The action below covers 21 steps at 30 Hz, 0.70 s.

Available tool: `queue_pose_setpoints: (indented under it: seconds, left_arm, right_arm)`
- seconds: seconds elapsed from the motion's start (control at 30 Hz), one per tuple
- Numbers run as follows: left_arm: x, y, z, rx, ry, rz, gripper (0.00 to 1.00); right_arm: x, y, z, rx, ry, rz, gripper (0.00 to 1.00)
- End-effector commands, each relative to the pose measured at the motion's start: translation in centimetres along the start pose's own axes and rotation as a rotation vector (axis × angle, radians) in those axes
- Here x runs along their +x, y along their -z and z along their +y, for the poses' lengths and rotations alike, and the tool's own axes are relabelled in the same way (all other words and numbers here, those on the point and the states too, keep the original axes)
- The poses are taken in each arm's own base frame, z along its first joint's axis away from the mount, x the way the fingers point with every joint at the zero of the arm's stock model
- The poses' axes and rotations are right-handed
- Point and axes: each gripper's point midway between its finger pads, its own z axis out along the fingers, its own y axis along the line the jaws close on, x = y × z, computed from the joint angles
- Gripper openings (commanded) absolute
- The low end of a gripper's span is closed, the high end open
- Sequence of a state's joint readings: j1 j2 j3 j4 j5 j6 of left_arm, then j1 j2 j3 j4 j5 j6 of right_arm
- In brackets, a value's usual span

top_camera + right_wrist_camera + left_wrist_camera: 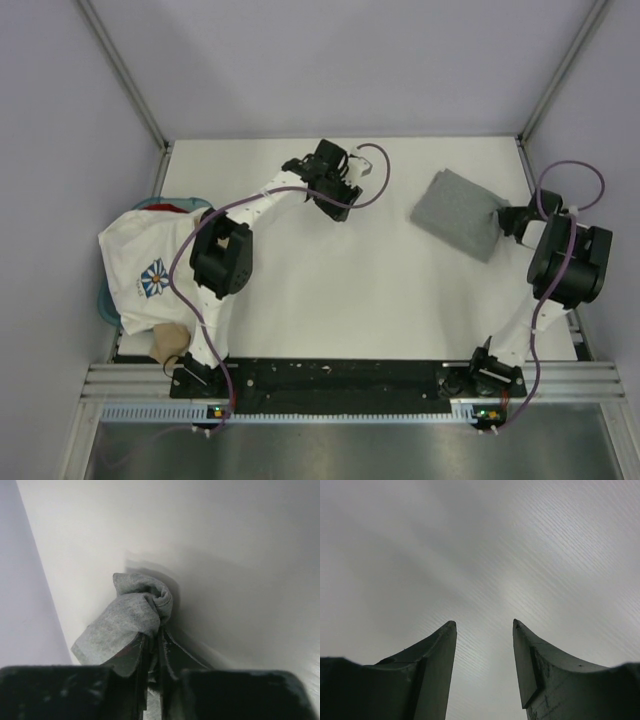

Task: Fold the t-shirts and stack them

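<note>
A folded heather-grey t-shirt (458,213) lies at the back right of the white table. My right gripper (510,218) is shut on its right edge; in the right wrist view the grey cloth (131,614) bunches up out of the closed gripper (156,632). My left gripper (335,190) is open and empty over the back middle of the table; the left wrist view shows its gripper (484,625) spread over bare table. A white t-shirt with a blue-white flower print (150,265) tops a pile at the left edge, with red (172,207) and tan (170,343) cloth showing beneath it.
The pile sits in a light-blue basket (106,305) on the table's left edge. Grey walls and metal frame rails (125,75) close in the back and sides. A black rail (340,380) holds the arm bases at the near edge.
</note>
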State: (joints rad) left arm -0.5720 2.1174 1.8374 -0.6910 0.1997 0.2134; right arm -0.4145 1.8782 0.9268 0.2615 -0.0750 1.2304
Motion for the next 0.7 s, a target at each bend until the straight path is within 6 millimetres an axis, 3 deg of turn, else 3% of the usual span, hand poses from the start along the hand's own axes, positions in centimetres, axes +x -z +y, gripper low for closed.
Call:
queue_pose_setpoints:
  seconds: [0.0,0.13,0.3,0.43,0.53,0.6,0.67]
  left_arm:
    - [-2.0,3.0,0.2,-0.035,-0.04,-0.068,0.54]
    - [-2.1,3.1,0.0,-0.025,-0.041,-0.073,0.54]
    - [-2.1,3.5,-0.3,-0.009,-0.043,-0.081,0.54]
    - [-2.2,3.7,-0.4,-0.008,-0.049,-0.089,0.54]
    - [-2.2,4.3,-0.4,-0.012,-0.056,-0.093,0.54]
    - [-2.3,4.8,-0.4,-0.017,-0.071,-0.101,0.54]
    - [-2.3,5.5,-0.4,-0.025,-0.082,-0.113,0.54]
  right_arm:
    - [-1.9,0.1,2.6,0.002,0.115,-0.067,0.12]
    - [-4.2,1.7,2.2,0.111,0.401,-0.11,0.35]
    - [-7.8,3.3,2.7,0.234,0.727,-0.164,0.39]
    - [-7.2,3.6,3.2,0.256,0.838,-0.088,0.39]
    - [-6.1,5.8,5.4,0.202,0.907,-0.109,0.39]
    - [-4.4,8.0,7.0,0.137,0.959,-0.114,0.39]
    - [-1.4,9.9,8.0,0.026,1.013,-0.058,0.4]
